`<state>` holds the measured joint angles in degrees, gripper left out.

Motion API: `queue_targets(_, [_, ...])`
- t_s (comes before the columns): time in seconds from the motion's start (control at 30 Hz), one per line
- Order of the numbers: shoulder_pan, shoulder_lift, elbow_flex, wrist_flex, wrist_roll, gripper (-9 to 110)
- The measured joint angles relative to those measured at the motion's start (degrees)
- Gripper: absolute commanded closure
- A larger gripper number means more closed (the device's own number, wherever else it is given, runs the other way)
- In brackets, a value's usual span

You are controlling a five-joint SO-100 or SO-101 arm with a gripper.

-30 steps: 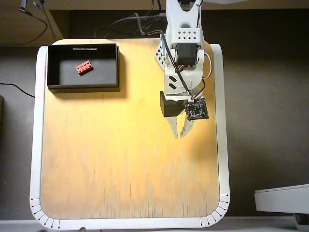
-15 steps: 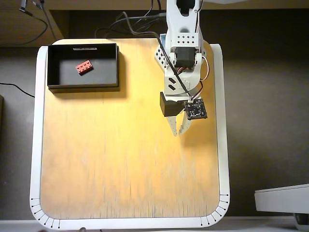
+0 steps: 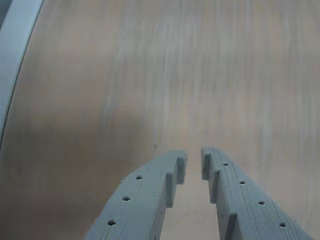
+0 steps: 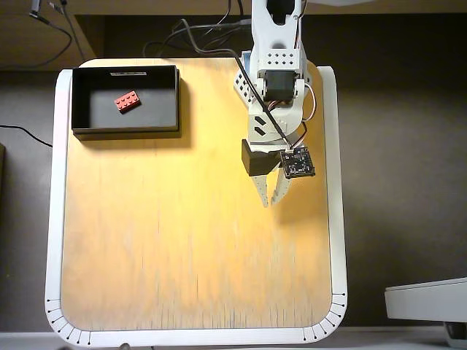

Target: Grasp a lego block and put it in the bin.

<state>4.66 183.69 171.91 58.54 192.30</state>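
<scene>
Already the block (image 4: 127, 101) lies inside the bin (image 4: 80, 102) — job looks done; gripper (image 4: 270, 203), well off it, is nearly closed and empty — only parking remains.

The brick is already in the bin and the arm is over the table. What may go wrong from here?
1. The tool holds nothing and its jaws are nearly closed over bare table; another closing would grasp only air.
2. The brick lies inside the bin; a new reach there might knock the thin wall or pull the brick out again.
</scene>
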Motion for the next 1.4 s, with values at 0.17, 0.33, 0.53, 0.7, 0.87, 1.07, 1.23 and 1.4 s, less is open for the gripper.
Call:
queue_targets(0.17, [0.0, 0.0, 0.1, 2.5, -1.5, 101])
queue_targets(0.33, [0.0, 0.0, 0.1, 6.9, -2.9, 101])
queue_targets(0.53, [0.0, 0.0, 0.1, 13.6, -4.7, 101])
queue_targets(0.7, [0.0, 0.0, 0.1, 17.1, -12.4, 101])
queue_targets(0.87, [0.0, 0.0, 0.1, 17.8, -18.2, 101])
queue_targets(1.07, [0.0, 0.0, 0.1, 17.8, -19.5, 101])
queue_targets(1.23, [0.0, 0.0, 0.1, 17.8, -20.6, 97])
queue_targets(1.4, [0.0, 0.0, 0.1, 17.8, -30.4, 97])
